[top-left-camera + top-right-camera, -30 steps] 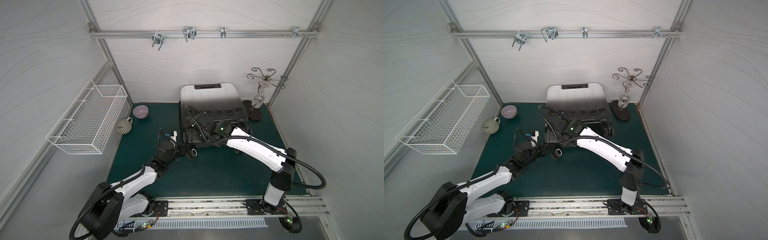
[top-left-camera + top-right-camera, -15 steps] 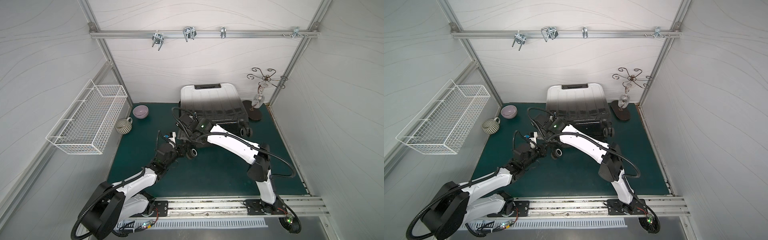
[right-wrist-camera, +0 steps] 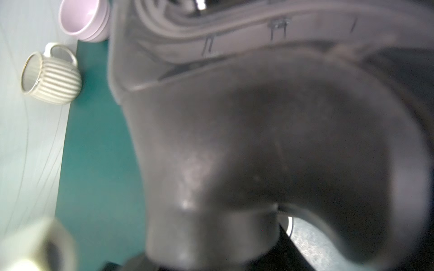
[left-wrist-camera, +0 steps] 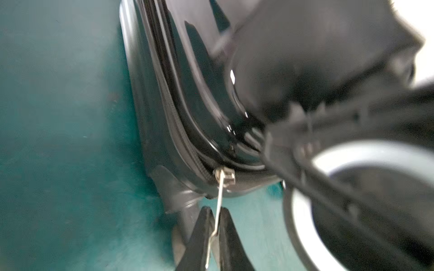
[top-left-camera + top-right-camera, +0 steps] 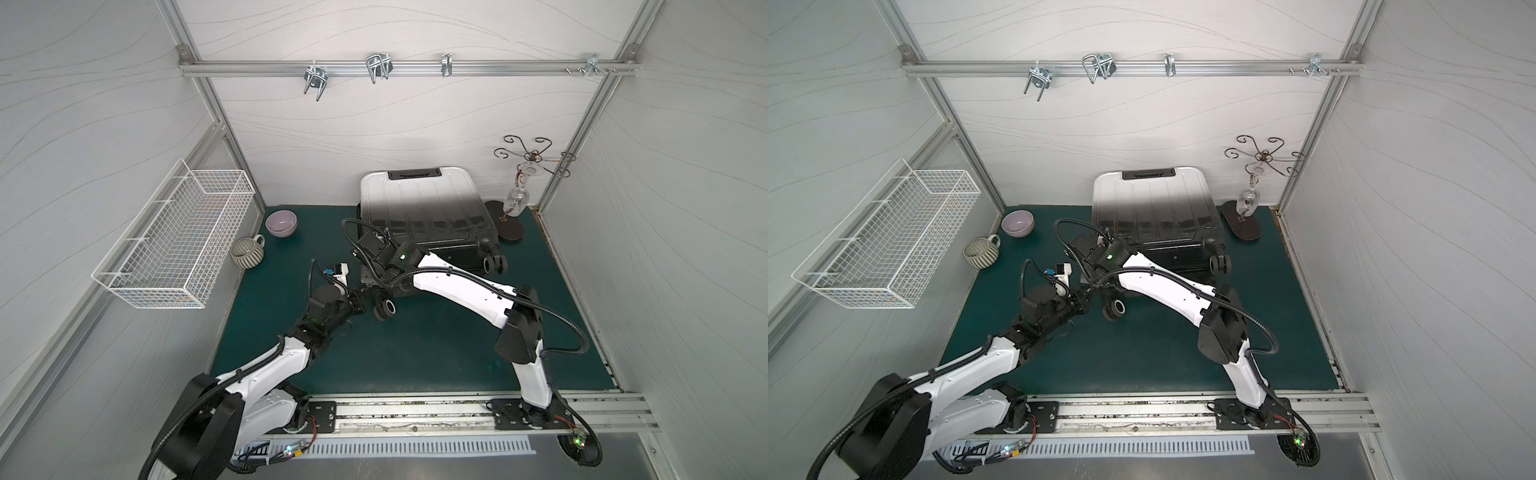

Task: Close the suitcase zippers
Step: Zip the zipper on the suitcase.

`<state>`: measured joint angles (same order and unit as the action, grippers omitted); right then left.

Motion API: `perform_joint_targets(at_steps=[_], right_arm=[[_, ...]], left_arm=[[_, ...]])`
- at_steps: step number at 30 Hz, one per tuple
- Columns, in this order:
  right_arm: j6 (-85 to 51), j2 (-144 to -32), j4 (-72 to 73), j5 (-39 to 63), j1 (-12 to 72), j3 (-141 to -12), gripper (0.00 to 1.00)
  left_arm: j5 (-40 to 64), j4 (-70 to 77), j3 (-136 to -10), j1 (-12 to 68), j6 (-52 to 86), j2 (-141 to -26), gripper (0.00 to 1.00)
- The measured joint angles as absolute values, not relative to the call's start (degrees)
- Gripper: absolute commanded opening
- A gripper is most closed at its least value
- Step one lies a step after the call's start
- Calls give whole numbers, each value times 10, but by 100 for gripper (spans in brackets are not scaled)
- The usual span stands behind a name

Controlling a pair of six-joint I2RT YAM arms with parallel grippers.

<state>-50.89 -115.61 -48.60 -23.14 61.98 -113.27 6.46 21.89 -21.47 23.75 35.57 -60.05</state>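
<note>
In both top views you see the suitcase [image 5: 422,216] [image 5: 1152,212], ribbed and fading white to black, lying just beyond the left pincer [image 5: 360,300] [image 5: 1084,300], whose tip meets its near corner beside a white-rimmed wheel [image 5: 386,309]. Only the left wrist view shows you that pincer [image 4: 216,225] clamped together on the metal zipper pull [image 4: 218,194] hanging from the zipper track [image 4: 178,131]. The right wrist view gives you a blurred dark shape [image 3: 258,140], a ribbed mug [image 3: 51,75] and a lilac bowl [image 3: 82,18]; whether the right pincer is apart or together cannot be told.

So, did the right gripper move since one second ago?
Yes: the right gripper went across the suitcase toward the mug side, away from the stand.
</note>
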Motion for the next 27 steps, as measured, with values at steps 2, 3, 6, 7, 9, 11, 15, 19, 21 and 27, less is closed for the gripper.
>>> perform_joint_targets(at_steps=[2, 3, 6, 7, 9, 11, 15, 19, 21, 27], right_arm=[[-487, -1112, -458, -231, 623, -1078, 0], [-477, -1080, -444, -220, 623, -1044, 0], [-445, -985, -425, -182, 620, -939, 0], [-436, -963, -421, -172, 618, -912, 0], [-418, -912, -402, -148, 611, -847, 0], [-408, -868, -383, -125, 602, -788, 0], [-384, -772, -369, -62, 561, -705, 0], [-355, -683, -383, 5, 499, -656, 0], [-338, -647, -397, 30, 468, -643, 0], [-301, -606, -436, 99, 426, -625, 0]], left_arm=[[74, 183, -230, 217, 355, -580, 0], [77, 169, -238, 209, 354, -575, 0], [114, 147, -262, 209, 354, -582, 0], [126, 140, -268, 211, 354, -586, 0], [145, 123, -281, 213, 351, -598, 0], [163, 110, -293, 215, 348, -610, 0], [185, 98, -330, 221, 343, -648, 0], [204, 100, -375, 221, 342, -689, 0], [199, 99, -396, 218, 339, -704, 0], [183, 88, -419, 167, 331, -726, 0]])
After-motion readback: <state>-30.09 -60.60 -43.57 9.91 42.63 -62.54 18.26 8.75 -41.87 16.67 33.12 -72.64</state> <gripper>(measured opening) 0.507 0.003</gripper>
